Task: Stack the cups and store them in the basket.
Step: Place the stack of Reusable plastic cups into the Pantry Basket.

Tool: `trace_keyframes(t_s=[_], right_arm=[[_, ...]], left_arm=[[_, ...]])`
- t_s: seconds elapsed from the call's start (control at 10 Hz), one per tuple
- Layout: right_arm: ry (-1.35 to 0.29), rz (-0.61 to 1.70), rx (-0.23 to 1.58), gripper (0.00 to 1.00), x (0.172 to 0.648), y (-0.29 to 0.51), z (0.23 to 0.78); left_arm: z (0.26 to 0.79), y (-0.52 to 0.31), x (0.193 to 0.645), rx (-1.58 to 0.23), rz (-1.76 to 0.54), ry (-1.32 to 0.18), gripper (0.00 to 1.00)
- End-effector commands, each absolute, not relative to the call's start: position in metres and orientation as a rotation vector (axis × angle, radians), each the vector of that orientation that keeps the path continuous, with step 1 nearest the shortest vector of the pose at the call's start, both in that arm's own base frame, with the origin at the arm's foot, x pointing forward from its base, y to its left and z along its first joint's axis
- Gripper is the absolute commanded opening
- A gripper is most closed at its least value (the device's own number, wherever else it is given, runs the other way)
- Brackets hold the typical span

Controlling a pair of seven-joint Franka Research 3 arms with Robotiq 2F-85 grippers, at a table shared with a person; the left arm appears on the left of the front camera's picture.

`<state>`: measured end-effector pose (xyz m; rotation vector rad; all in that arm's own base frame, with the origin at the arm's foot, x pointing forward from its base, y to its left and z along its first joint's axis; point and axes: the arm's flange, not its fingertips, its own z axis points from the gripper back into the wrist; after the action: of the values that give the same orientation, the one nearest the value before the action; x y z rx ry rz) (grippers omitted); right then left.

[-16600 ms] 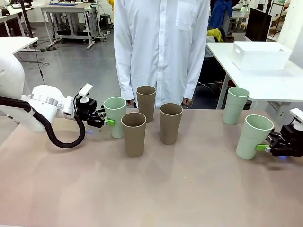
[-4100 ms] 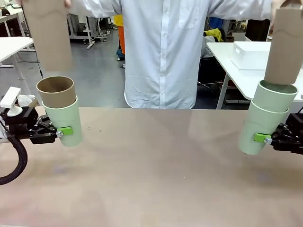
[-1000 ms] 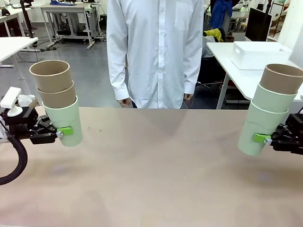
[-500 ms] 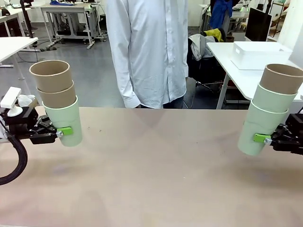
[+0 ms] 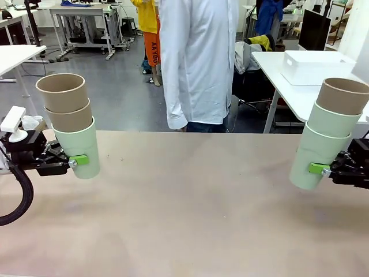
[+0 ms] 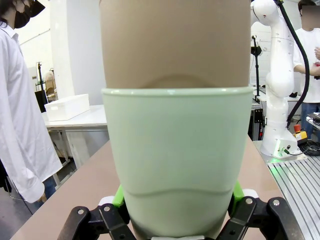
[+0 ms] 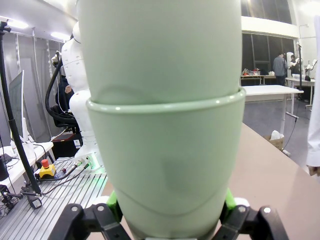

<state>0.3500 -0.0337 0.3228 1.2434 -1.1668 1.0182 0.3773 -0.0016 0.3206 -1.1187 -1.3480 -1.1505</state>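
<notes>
My left gripper is shut on a pale mint cup with two brown cups nested in it, held upright above the table's left edge. The left wrist view has that mint cup close up between the green pads. At the right edge my right gripper is shut on a second stack: a mint cup, another mint cup inside it and a brown cup on top. The white basket stands on a separate white table at the back right.
A person in a white shirt stands at the far side of the brown table, turned sideways, hands away from the cups. The white side table sits behind my right gripper. Other lab tables stand farther back.
The person has turned sideways and shifted to the right along the far edge. Both grippers and their cup stacks have moved up.
</notes>
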Motion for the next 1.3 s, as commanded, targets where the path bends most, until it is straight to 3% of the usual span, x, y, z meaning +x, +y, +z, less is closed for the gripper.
trace_keyframes(t_s=[0.0, 1.2], right_arm=[[-1.184, 1.018, 1.239, 0.85, 0.3519, -0.0322, 0.3272], [-1.184, 1.018, 1.239, 0.85, 0.3519, -0.0322, 0.3272]], left_arm=[[0.3231, -0.0035, 0.3751, -1.117, -1.164, -1.361, 0.85], [0.3231, -0.0035, 0.3751, -1.117, -1.164, -1.361, 0.85]])
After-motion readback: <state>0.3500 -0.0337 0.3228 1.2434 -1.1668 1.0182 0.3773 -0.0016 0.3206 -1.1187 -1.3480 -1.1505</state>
